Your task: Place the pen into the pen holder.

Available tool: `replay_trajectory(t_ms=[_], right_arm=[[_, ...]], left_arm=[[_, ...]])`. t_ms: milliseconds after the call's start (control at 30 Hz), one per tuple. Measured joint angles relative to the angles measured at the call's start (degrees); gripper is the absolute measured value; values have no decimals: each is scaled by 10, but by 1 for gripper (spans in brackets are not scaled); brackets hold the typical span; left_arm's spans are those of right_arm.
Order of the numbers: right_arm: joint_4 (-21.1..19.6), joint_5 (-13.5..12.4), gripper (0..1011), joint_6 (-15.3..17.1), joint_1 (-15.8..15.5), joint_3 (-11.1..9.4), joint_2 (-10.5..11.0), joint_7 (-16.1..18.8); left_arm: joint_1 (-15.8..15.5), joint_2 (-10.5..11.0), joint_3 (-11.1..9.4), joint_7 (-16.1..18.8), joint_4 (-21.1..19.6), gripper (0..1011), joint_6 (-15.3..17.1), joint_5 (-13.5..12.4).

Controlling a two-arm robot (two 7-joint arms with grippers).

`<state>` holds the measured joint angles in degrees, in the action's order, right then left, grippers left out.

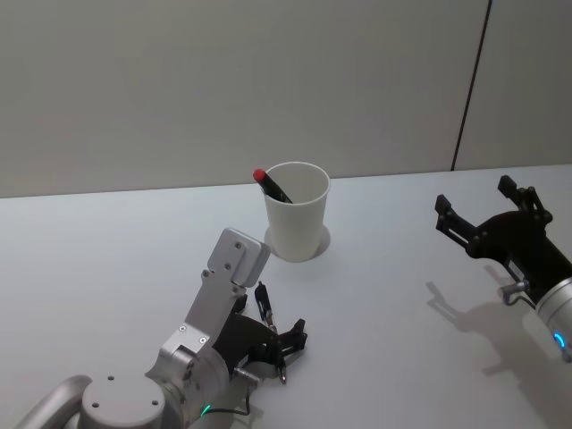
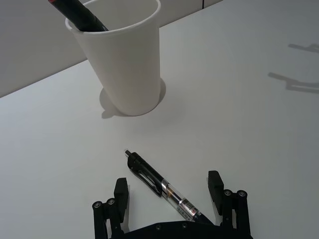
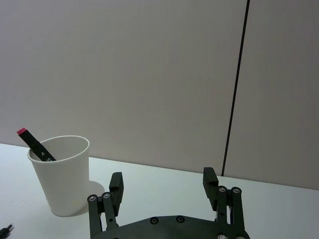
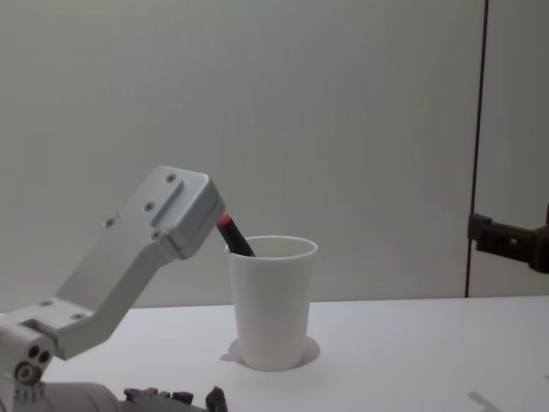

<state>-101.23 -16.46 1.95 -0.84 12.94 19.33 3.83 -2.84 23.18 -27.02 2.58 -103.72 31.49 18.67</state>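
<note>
The pen (image 2: 158, 185), black with a clear barrel, lies on the white table between the fingers of my left gripper (image 2: 168, 181), its push-button end pointing toward the pen holder. The left gripper (image 1: 281, 323) is open and low over the table, in front of the pen holder. This white paper cup (image 1: 297, 214) (image 2: 127, 64) (image 4: 270, 300) stands upright at the table's middle back. My right gripper (image 1: 475, 197) (image 3: 163, 177) hangs open and empty above the table at the right, well apart from the cup (image 3: 62, 174).
A black marker with a red cap (image 1: 268, 183) (image 4: 233, 236) leans inside the cup. The cup stands directly on the table. A plain wall rises behind the table's back edge.
</note>
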Motion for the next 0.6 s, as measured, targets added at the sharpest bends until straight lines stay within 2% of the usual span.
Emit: replay_trajectory(t_ms=[167, 333, 367, 500, 533, 600], right_arm=[[0, 0, 1001, 0, 0, 0, 0, 0], [0, 0, 1001, 0, 0, 0, 0, 0], [0, 0, 1001, 0, 0, 0, 0, 0], [0, 0, 1001, 0, 0, 0, 0, 0], [0, 0, 1001, 0, 0, 0, 0, 0], [0, 0, 1001, 0, 0, 0, 0, 0]], left_arm=[[1, 0, 1, -1, 0, 936, 0, -1], [1, -1, 1, -1, 0, 794, 0, -1], [1, -1, 1, -1, 0, 794, 0, -1], [2, -1, 1, -1, 1, 641, 0, -1], [2, -1, 1, -1, 1, 641, 0, -1], [2, -1, 1, -1, 1, 575, 0, -1]])
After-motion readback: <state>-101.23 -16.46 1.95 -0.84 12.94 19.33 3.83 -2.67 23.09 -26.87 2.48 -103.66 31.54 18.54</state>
